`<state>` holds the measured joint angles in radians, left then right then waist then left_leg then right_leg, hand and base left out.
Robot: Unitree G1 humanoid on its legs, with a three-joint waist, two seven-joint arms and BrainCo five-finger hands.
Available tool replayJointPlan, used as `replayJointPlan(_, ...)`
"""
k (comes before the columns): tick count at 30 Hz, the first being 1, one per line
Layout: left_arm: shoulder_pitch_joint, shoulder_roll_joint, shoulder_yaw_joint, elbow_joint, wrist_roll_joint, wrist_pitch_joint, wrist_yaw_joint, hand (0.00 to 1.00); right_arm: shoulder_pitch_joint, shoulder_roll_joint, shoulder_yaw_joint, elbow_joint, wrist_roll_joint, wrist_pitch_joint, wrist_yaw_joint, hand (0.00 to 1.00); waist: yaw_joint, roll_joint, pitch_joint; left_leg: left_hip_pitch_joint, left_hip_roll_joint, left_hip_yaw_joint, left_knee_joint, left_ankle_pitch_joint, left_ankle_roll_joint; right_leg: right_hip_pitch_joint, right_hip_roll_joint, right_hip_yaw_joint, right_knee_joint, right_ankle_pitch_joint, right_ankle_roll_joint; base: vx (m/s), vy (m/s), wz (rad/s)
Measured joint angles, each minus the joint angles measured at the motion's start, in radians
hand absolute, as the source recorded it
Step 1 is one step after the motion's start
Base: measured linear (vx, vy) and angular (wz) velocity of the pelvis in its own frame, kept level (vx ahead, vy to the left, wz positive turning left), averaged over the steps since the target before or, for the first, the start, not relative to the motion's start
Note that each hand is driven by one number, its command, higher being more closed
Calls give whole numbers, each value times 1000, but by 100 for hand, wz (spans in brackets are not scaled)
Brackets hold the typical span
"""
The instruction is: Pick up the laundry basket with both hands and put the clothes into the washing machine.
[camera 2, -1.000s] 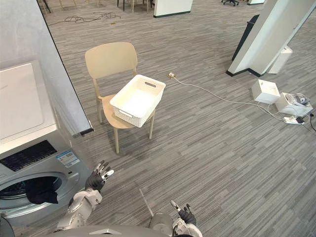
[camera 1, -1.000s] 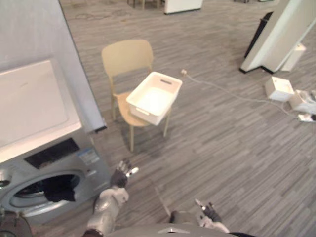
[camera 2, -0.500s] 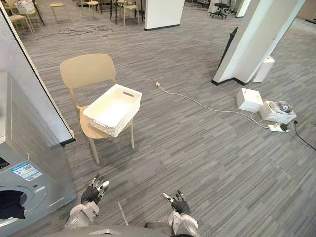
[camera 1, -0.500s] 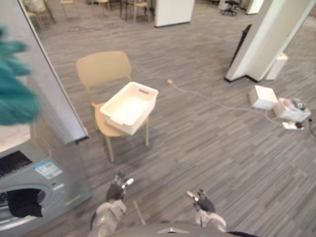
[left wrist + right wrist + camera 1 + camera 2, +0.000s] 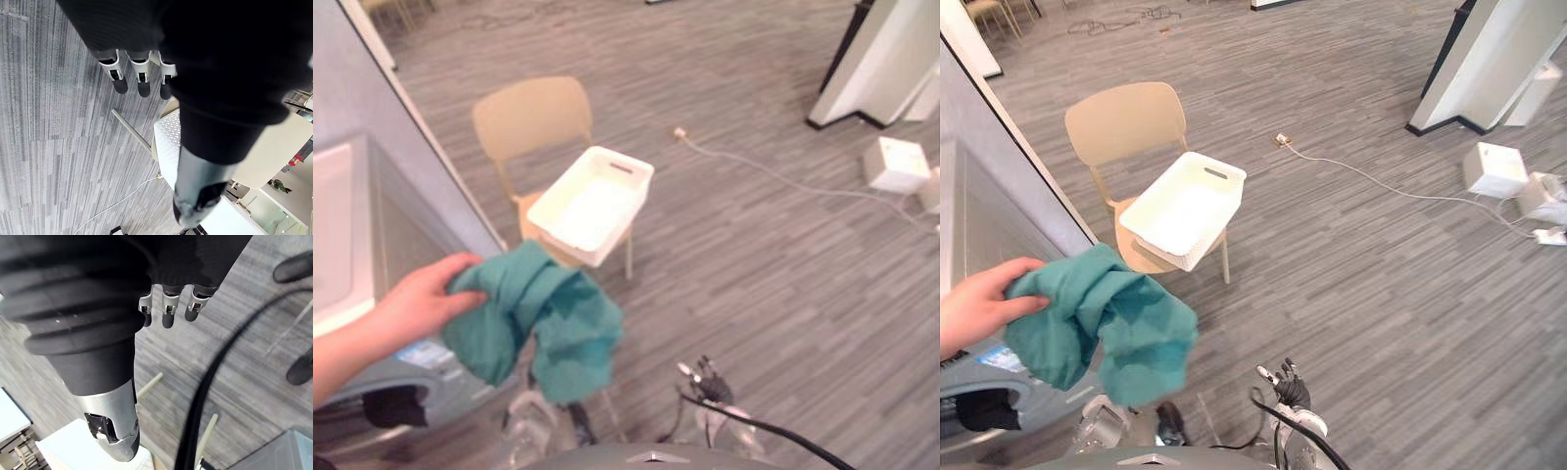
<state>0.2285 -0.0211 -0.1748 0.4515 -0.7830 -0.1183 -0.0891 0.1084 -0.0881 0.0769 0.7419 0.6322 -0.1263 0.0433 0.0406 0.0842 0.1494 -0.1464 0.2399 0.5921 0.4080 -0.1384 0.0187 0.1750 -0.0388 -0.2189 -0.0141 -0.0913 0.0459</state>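
The white laundry basket sits empty on a beige chair, out ahead of me. A person's hand reaches in from the left and holds a teal cloth up close in front of me. The washing machine stands at my lower left with a dark garment in its round opening. My right hand hangs low over the floor, fingers straight and holding nothing. My left hand is also low, with its fingers straight and empty; the basket's lattice wall shows past them.
A grey partition rises beside the washing machine. A white cable runs across the wood-look floor to white boxes at the right. A white pillar stands at the far right.
The camera has shifted. A person's hand holding a teal cloth has come in from the left and now hangs in front of me. Both my hands stay low and open.
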Motion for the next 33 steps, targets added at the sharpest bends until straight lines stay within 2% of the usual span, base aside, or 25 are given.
replayJointPlan(2, -10, 6, 7, 0, 0, 0, -4, 0, -17, 13, 34, -1, 0, 1, 2, 0, 2, -11, -5, 9, -15, 10, -2, -21, 6, -5, -10, 15, 8, -12, 4, 157, 87, -25)
replayJointPlan(3, -7, 6, 7, -2, 0, 0, -5, 0, -18, 25, 43, 0, -1, 1, 4, 0, 3, -20, -13, 9, -20, 11, 4, -48, 18, -24, -25, 21, 48, -40, 15, 159, 145, -18)
replayJointPlan(4, -7, 8, 6, -9, 0, -1, -6, 0, -19, 34, 43, 6, -1, 1, 5, 0, 7, -38, -24, 15, -29, 16, 10, -73, 13, -57, -48, 30, 129, -90, 28, 133, 140, -14)
replayJointPlan(5, -6, 8, 5, -9, 0, -1, -6, 0, -18, 40, 43, 17, -1, 1, 8, 0, 8, -49, -31, 25, -41, 17, 3, -84, 7, -76, -60, 42, 184, -115, 50, 150, 150, -12)
replayJointPlan(6, 1, 7, -6, -5, 2, -1, -6, 0, -13, 40, 42, 29, -2, 3, 12, 0, 6, -60, -37, 48, -53, 19, -5, -101, -2, -132, -82, 74, 341, -150, 95, 160, 158, -1)
replayJointPlan(7, 5, 13, -29, -5, 3, -1, -6, 0, -4, 40, 39, 28, -6, 3, 13, 0, -4, -65, -43, 66, -57, 16, -6, -104, 5, -208, -97, 108, 527, -149, 162, 157, 156, 10)
replayJointPlan(8, 10, 17, -38, -4, 4, 0, -6, 0, -1, 41, 37, 28, -9, 3, 13, 0, -12, -69, -48, 70, -58, 13, -2, -104, 3, -244, -102, 122, 608, -136, 191, 155, 128, 27)
replayJointPlan(9, 13, 25, -57, -4, 4, 0, -5, 0, 3, 41, 35, 21, -11, 3, 13, 0, -21, -85, -57, 82, -65, 5, 2, -108, 8, -301, -119, 138, 738, -91, 238, 135, 72, 31)
replayJointPlan(10, 13, 33, -66, -4, 8, -1, -5, 0, 2, 42, 35, 21, -11, 3, 13, 0, -25, -95, -62, 86, -73, -7, -1, -109, 9, -320, -127, 139, 785, -67, 236, 190, 49, 51)
replayJointPlan(11, 10, 43, -74, -5, 26, -1, -4, 0, 4, 43, 24, 22, -12, 3, 13, 0, -33, -104, -64, 106, -88, -34, -20, -109, 9, -346, -153, 111, 872, -11, 212, 193, 17, 67)
replayJointPlan(12, 10, 43, -73, -6, 40, -1, -3, 0, 13, 49, 9, 24, -12, 3, 12, 0, -40, -100, -61, 128, -104, -68, -43, -109, 9, -357, -186, 63, 923, -56, 141, 192, -7, 75)
replayJointPlan(14, 4, 44, -77, -6, 43, -2, -2, 0, 25, 49, -16, 21, -12, 3, 12, 0, -41, -102, -74, 137, -119, -129, -75, -107, 6, -368, -223, -30, 895, -150, 55, 202, -66, 90)
replayJointPlan(15, -8, 46, -88, -4, 43, -2, -2, 0, 26, 47, -37, 22, -12, 3, 11, 0, -41, -97, -73, 138, -120, -168, -89, -102, -2, -383, -236, -64, 828, -185, 30, 215, -123, 97)
replayJointPlan(16, -13, 47, -93, -1, 43, -2, -2, 0, 26, 46, -48, 21, -12, 3, 11, 0, -43, -94, -71, 140, -119, -187, -94, -97, -9, -387, -239, -68, 780, -188, 31, 144, -112, 100)
replayJointPlan(17, -16, 51, -101, 7, 43, -1, -2, 0, 34, 41, -60, 22, -11, 2, 11, 0, -50, -90, -70, 147, -115, -221, -100, -83, -30, -386, -242, -45, 663, -181, 36, 226, -240, 101)
replayJointPlan(18, -22, 53, -102, 23, 43, -2, -3, 0, 39, 42, -75, 22, -11, 1, 10, 0, -56, -91, -72, 147, -112, -256, -101, -77, -46, -385, -242, 15, 541, -151, 40, 185, -251, 108)
replayJointPlan(20, -38, 58, -102, 55, 44, -2, -1, 0, 40, 44, -89, 23, -10, 2, 8, 0, -54, -97, -77, 137, -106, -297, -106, -74, -80, -384, -245, 101, 401, -72, 39, 154, -293, 79)
replayJointPlan(21, -44, 73, -102, 67, 49, -2, 0, 0, 47, 52, -93, 26, -10, 2, 6, 0, -55, -119, -89, 130, -106, -326, -109, -73, -114, -386, -251, 153, 314, 13, 51, 191, -412, 67)
replayJointPlan(22, -52, 77, -100, 100, 51, -2, 4, 0, 47, 49, -98, 33, -10, 3, -1, 0, -50, -113, -98, 128, -88, -355, -117, -68, -148, -381, -228, 142, 318, 60, 130, 204, -414, 52)
replayJointPlan(24, -49, 49, -100, 111, 51, -2, 13, 0, 40, 8, -108, 25, -10, 2, -2, 0, -40, -61, -114, 127, -48, -362, -162, -42, -145, -386, -180, 117, 314, 44, 124, 208, -387, 22)
replayJointPlan(25, -55, 34, -96, 110, 52, -2, 13, 0, 33, -6, -113, 19, -10, 3, -2, 0, -41, -51, -116, 136, -44, -369, -197, -12, -143, -382, -164, 99, 323, 32, 114, 178, -315, 23)
replayJointPlan(27, -60, 29, -83, 109, 52, -5, 12, 0, 37, -4, -117, 15, -10, 4, -1, 0, -39, -50, -116, 152, -19, -373, -219, 6, -161, -366, -137, 72, 329, 20, 96, 129, -183, 21)
replayJointPlan(29, -53, 33, -31, 109, 52, -13, 13, 0, 54, 4, -110, -76, -11, 7, 0, 0, -40, -56, -113, 166, 21, -379, -216, 10, -173, -333, -104, 47, 332, 6, 78, 107, -142, 17)
replayJointPlan(31, -50, 37, 3, 109, 50, -15, 16, 0, 78, 14, -120, -269, -21, 5, 0, 0, -43, -68, -106, 149, 54, -411, -185, 1, -182, -306, -78, 14, 317, -9, 69, 64, -121, 37)
replayJointPlan(33, -44, 42, 16, 110, 48, -16, 16, 0, 80, 19, -156, -417, -56, -7, 0, 0, -43, -77, -104, 110, 68, -448, -127, -10, -164, -283, -71, -22, 313, -43, 66, 30, -73, 68)
